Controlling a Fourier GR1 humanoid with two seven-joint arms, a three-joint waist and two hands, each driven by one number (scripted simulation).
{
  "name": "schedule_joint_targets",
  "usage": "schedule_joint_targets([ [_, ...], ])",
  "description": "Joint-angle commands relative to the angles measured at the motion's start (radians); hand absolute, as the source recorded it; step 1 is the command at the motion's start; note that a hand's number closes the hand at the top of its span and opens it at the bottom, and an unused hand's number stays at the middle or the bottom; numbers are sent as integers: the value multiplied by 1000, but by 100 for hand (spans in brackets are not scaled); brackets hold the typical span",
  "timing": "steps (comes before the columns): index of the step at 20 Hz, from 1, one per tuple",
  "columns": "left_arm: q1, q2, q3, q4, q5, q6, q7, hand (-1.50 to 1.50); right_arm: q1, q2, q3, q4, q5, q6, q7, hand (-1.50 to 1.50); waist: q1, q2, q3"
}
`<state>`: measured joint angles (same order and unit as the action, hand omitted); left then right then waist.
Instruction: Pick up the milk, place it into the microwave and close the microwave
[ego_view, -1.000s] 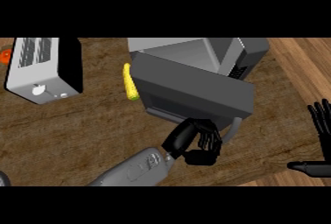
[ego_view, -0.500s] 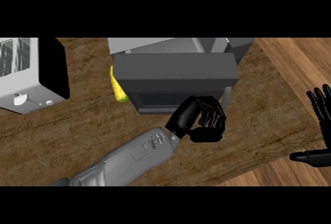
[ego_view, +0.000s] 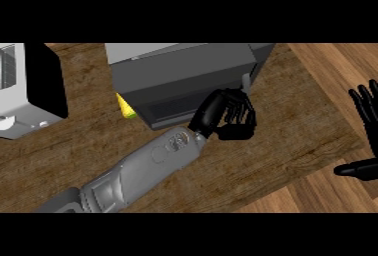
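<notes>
The grey microwave (ego_view: 184, 75) stands at the top centre, its dark door (ego_view: 173, 102) turned almost flat against the front. My left hand (ego_view: 225, 117) lies against the door's right end with its fingers curled, and nothing shows inside them. The grey left forearm (ego_view: 140, 170) runs down to the lower left. My right hand (ego_view: 365, 135) rests open at the right edge, fingers up, away from the microwave. The milk is not visible; the door hides the microwave's inside.
A white and black toaster (ego_view: 26, 90) sits at the left edge. A small yellow object (ego_view: 127, 107) lies on the wooden counter (ego_view: 295, 125) just left of the microwave door. The counter's front edge runs diagonally at the lower right.
The microwave door has swung from partly open to nearly flush with the front. My left hand has moved up and forward with it. The right hand has stayed in place.
</notes>
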<state>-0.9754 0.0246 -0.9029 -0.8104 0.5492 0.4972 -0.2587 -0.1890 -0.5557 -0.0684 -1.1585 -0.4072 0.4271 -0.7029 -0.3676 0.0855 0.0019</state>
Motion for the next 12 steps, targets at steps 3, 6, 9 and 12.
schedule_joint_targets([
  [3,-99,-23,36,17,46,15,-20,150,-45,-15,23,-24,-32,91,2,-150,-29,12,3],
  [6,-133,-24,42,39,62,17,-17,150,-60,-21,36,-39,-54,127,15,-150,-37,17,6],
  [9,-165,-24,46,61,76,12,-21,150,-69,-23,64,-60,-68,156,47,-150,-45,23,6],
  [12,-186,-24,51,69,86,22,-24,150,-77,-38,79,-80,-71,171,67,-150,-54,21,7],
])
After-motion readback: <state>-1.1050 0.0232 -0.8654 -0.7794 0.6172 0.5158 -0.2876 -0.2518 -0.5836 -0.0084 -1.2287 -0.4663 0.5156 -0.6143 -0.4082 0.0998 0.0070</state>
